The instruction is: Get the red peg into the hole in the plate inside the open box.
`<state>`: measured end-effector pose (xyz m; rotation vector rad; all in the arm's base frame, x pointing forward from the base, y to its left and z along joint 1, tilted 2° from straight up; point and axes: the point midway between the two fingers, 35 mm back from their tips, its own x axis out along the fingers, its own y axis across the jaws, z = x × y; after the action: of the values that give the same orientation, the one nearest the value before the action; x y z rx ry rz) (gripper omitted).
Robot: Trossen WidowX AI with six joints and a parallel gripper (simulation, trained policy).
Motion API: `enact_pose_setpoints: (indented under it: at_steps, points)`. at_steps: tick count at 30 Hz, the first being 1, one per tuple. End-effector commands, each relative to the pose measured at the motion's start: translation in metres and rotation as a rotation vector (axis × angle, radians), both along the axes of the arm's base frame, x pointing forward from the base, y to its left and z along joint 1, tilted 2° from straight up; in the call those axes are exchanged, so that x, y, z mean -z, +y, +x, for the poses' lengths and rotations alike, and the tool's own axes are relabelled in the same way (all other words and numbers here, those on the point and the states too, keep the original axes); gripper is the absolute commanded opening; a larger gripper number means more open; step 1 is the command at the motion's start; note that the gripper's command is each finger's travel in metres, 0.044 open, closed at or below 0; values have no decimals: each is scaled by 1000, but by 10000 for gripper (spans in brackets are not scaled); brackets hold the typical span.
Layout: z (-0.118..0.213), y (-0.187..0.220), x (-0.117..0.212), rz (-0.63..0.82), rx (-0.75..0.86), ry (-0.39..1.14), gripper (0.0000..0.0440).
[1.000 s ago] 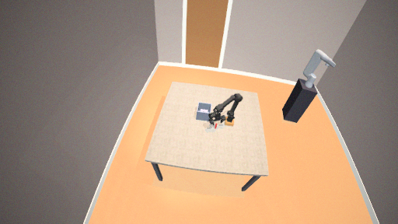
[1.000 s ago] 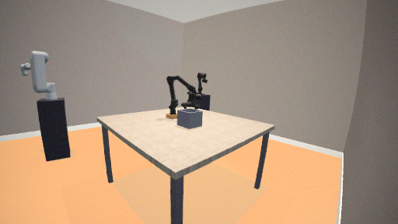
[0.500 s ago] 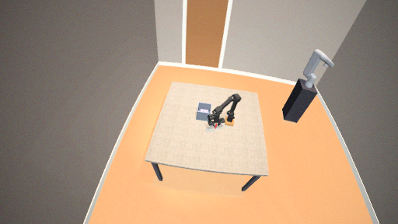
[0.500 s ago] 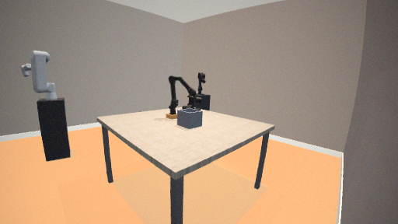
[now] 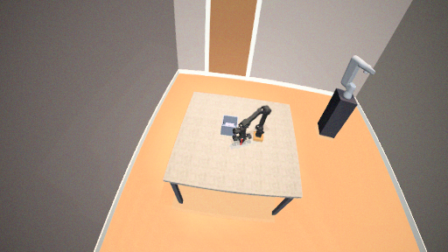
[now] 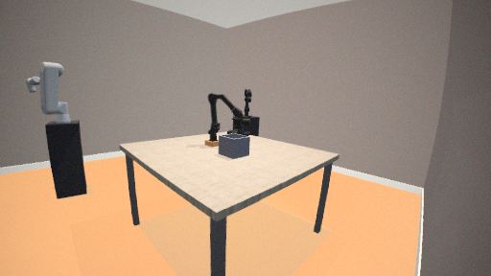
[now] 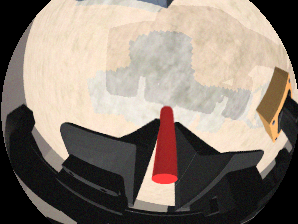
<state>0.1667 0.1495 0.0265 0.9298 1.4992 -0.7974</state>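
Table (image 5: 210,166) (image 6: 192,168) first, bearing the blue-grey open box (image 5: 227,129) (image 6: 234,147); beside it, our gripper (image 5: 241,139) (image 7: 166,124) is nearly closed, pinching the red peg (image 5: 241,142) (image 7: 166,145). We judge it light, stiff, perhaps slippery; a mid-shaft grip suits it.

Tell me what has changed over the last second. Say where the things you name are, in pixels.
The gripper (image 5: 241,140) (image 6: 239,132) (image 7: 166,124) has shifted slightly, rightward in the exterior view; the arm's elbow (image 5: 266,109) (image 6: 211,97) has edged left in the top view. The gripper is closed on the red peg (image 5: 241,142) (image 7: 165,147); the earlier pictures are too small to show when it gripped. The open box (image 5: 228,130) (image 6: 234,148) (image 7: 131,3) stayed put.
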Motion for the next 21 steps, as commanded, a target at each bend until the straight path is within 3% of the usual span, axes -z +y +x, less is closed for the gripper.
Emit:
enact_pose_setpoints:
  at_steps: [1, 21]
  points:
    - [8, 8, -12, 47, 16, -32, 0]
    - [53, 3, -107, 164, 32, -263, 0]
